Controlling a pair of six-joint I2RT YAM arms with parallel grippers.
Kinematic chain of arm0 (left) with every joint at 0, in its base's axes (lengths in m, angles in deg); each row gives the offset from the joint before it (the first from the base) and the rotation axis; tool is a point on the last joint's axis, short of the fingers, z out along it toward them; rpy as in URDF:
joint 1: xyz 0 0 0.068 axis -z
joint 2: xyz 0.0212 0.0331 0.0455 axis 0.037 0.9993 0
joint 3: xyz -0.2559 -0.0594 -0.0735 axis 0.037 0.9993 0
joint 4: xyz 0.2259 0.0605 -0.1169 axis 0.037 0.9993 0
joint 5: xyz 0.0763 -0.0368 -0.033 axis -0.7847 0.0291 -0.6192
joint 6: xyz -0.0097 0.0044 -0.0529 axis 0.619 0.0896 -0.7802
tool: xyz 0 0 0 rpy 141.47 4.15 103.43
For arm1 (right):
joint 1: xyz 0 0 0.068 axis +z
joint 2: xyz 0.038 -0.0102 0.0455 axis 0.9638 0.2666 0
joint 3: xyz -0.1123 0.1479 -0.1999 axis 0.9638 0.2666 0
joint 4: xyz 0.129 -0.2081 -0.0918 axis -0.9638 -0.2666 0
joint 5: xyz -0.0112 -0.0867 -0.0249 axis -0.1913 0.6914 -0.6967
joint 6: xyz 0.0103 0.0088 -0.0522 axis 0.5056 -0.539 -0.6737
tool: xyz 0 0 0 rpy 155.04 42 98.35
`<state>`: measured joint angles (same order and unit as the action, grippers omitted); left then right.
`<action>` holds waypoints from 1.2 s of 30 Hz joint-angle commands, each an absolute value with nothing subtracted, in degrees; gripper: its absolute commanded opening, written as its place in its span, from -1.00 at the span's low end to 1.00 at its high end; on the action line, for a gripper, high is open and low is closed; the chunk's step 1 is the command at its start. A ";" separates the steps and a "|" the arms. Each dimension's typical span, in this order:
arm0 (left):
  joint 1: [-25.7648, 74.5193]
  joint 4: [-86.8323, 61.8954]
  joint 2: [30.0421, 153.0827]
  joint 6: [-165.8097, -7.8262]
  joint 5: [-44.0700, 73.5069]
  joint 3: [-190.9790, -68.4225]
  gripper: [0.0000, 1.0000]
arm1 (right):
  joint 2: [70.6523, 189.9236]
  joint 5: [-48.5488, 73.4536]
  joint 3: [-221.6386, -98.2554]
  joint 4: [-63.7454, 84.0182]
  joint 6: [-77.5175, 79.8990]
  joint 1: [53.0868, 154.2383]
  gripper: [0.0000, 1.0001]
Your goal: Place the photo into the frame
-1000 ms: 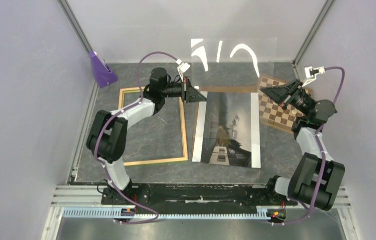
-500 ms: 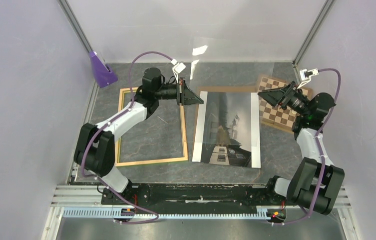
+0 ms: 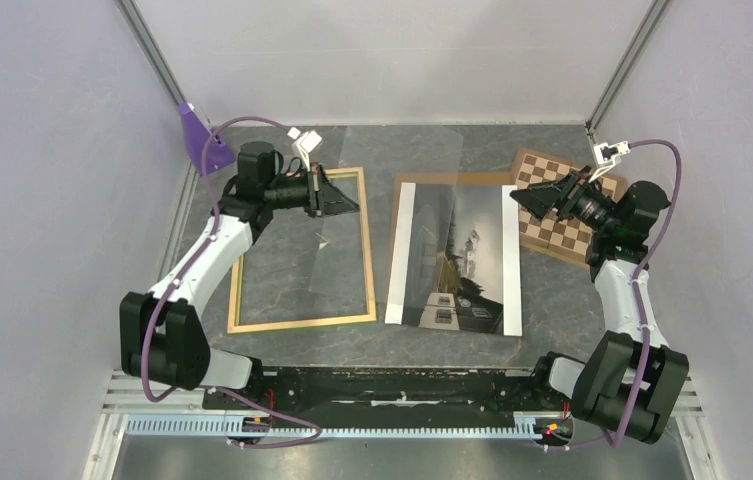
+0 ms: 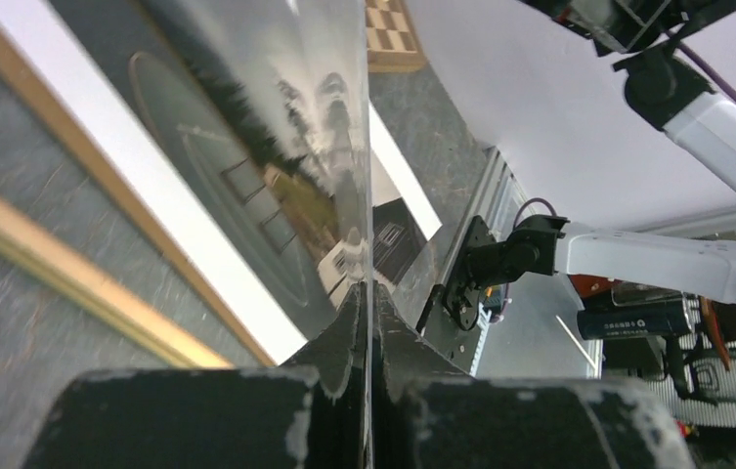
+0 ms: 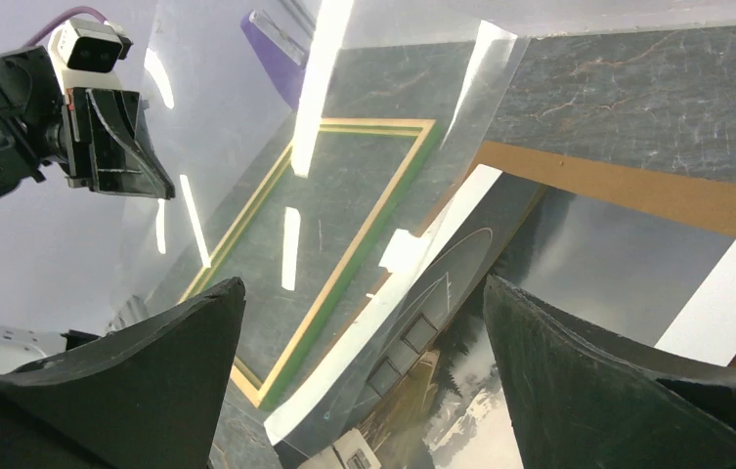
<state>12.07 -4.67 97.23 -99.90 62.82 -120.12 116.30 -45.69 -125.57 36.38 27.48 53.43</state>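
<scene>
The photo lies face up on a brown hardboard panel at the table's middle, dark with white strips along its long sides. The frame lies flat to its left, pale wood up, with a green edge showing in the right wrist view. My left gripper hovers over the frame's far right corner, shut on the edge of a clear sheet that slants above the frame. That sheet runs edge-on between my left fingers. My right gripper stands open over the photo's far right corner, holding nothing.
A brown-and-cream chessboard lies at the right under my right arm. A purple block sits at the far left corner. Grey walls close in the left, back and right sides.
My left arm has swung left, carrying the clear sheet from above the photo to above the frame. My right gripper has opened and the sheet has left it.
</scene>
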 commanded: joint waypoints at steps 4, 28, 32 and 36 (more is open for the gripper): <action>5.26 8.05 88.43 -94.31 63.56 -114.84 -0.95 | 113.52 -41.69 -128.67 29.26 19.70 58.69 0.90; -25.40 40.51 86.02 -76.48 75.14 -119.40 -0.95 | 122.84 -18.70 -137.10 16.56 1.92 89.03 0.84; -27.03 45.50 88.33 -71.96 74.14 -121.89 -0.95 | 126.42 -16.58 -139.51 16.62 0.98 92.83 0.83; -28.08 49.10 90.76 -69.14 72.92 -124.44 -0.95 | 129.80 -13.93 -141.82 16.55 -0.28 96.82 0.81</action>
